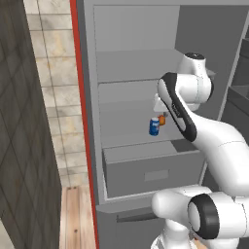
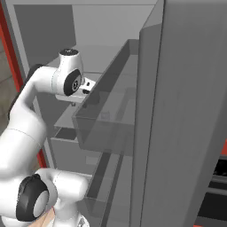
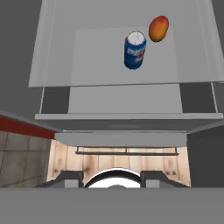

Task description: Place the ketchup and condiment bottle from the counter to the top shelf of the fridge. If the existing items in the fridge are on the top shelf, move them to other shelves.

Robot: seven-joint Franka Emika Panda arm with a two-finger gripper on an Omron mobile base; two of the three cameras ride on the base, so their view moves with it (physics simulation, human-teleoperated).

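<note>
The blue can (image 3: 134,50) is seen standing upright on a grey shelf (image 3: 100,65) inside the fridge (image 1: 133,58), with the orange object (image 3: 158,28) just beside it, apart from it by a narrow gap. In the left base view the can (image 1: 154,126) and the orange object (image 1: 162,119) are found on a middle shelf, below the top shelf (image 1: 136,65), which is judged to be free of them.

From the hand, the can lies ahead and below, a little to one side of the line along the fingers; its long axis is upright, so it is viewed partly from above, lid towards the camera. The hand (image 1: 158,103) is held above and near the two items, not touching either. Nothing is seen between the fingers (image 3: 70,178), so nothing is judged to be held; how far the jaws stand apart cannot be told. The ketchup and the condiment bottle are not made out here.
</note>
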